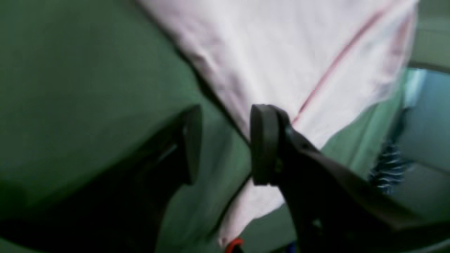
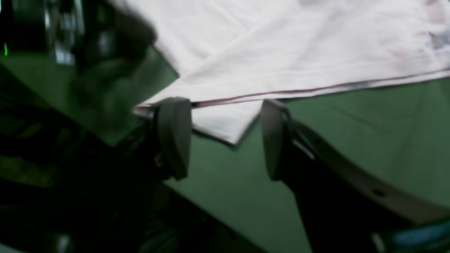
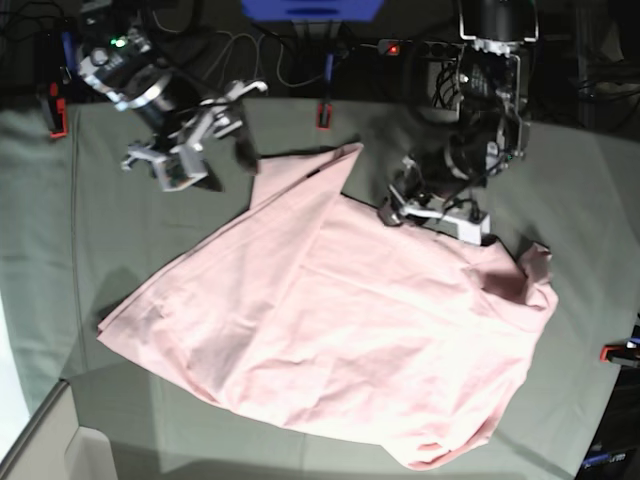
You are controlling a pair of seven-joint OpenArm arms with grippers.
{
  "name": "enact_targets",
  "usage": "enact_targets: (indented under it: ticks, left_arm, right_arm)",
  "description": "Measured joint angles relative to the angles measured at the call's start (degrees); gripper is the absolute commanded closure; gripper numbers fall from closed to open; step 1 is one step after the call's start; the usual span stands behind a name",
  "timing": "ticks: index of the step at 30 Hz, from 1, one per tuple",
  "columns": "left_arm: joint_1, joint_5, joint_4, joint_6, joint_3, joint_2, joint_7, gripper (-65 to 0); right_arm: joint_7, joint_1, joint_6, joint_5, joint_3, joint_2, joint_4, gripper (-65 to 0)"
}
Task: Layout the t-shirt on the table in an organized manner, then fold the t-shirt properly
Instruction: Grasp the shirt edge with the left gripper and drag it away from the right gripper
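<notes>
I see one shirt [image 3: 350,340], pale pink, soft and creased, lying plain side up on the table [image 3: 60,260]. Its long axis runs diagonally in the base view, from a corner at the lower left up towards the right, and a pointed flap reaches toward the far edge. The table is covered in grey-green cloth with faint creases; I count three red clamps [image 3: 57,110] along its edges.

My two arms are both over the far half. The right gripper [image 2: 225,137] has its dark, rounded pads spread apart, nothing between them, with a hemmed shirt corner just beyond. The left gripper [image 1: 225,144] also stands apart; one pad touches the shirt's edge, but I cannot tell whether it grips cloth.
</notes>
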Motion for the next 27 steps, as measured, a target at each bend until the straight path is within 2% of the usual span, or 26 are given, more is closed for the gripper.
enact_targets:
  ticks: [4, 7, 10, 14, 16, 19, 20, 22, 23, 27]
  left_arm:
    - [-0.2, -0.2, -0.8, 0.0, -0.2, 0.0, -1.0, -23.3]
    - [-0.7, -1.0, -3.0, -1.3, -0.4, 0.2, -1.6, -23.3]
    - [-4.7, -1.2, -6.3, -1.4, -0.3, 0.4, -1.4, -23.3]
    - [-9.3, -0.6, -11.4, -0.8, -0.3, 2.4, -2.5, -22.7]
    - [-11.0, -0.9, -13.7, -1.3, -0.3, 2.6, -2.4, -17.7]
    - [-11.6, -0.3, -14.5, -0.9, -0.4, 2.3, -2.2, -1.9]
    - [-11.3, -0.2, -13.9, -0.5, -0.4, 1.8, -1.7, 0.0]
    - [-9.8, -0.2, -11.1, -0.4, 0.0, -0.4, 0.6, -1.5]
    - [-8.5, -0.4, -9.5, -0.2, -0.2, -1.6, -0.1, -0.7]
    - [-2.5, -4.1, -1.7, 0.5, -0.4, -7.8, 0.3, -0.2]
  right_arm:
    - [0.0, 0.0, 0.0, 0.0, 1.4, 0.0, 0.0, -32.4]
    - [-0.5, 1.9, 0.0, 0.0, 1.7, 0.0, -0.3, -32.4]
    - [-0.4, 3.0, 0.0, 0.0, 2.2, 0.0, -0.3, -32.4]
    - [-0.6, 5.2, 0.1, 0.1, 3.3, -0.3, -0.8, -32.4]
    - [-0.4, 7.3, 0.0, 0.2, 4.7, -0.2, -2.4, -32.5]
    - [-0.7, 11.1, 0.3, 0.1, 6.8, 0.3, -6.9, -32.5]
    - [-0.7, 12.6, 0.4, 0.1, 7.3, 1.0, -8.6, -32.6]
    - [-0.4, 16.4, 0.6, 0.2, 8.4, 3.1, -13.2, -32.6]
    - [-0.4, 18.2, 0.3, 0.1, 8.9, 3.9, -15.6, -32.6]
    - [-0.6, 25.5, 0.1, 0.0, 10.9, 6.2, -24.3, -32.6]
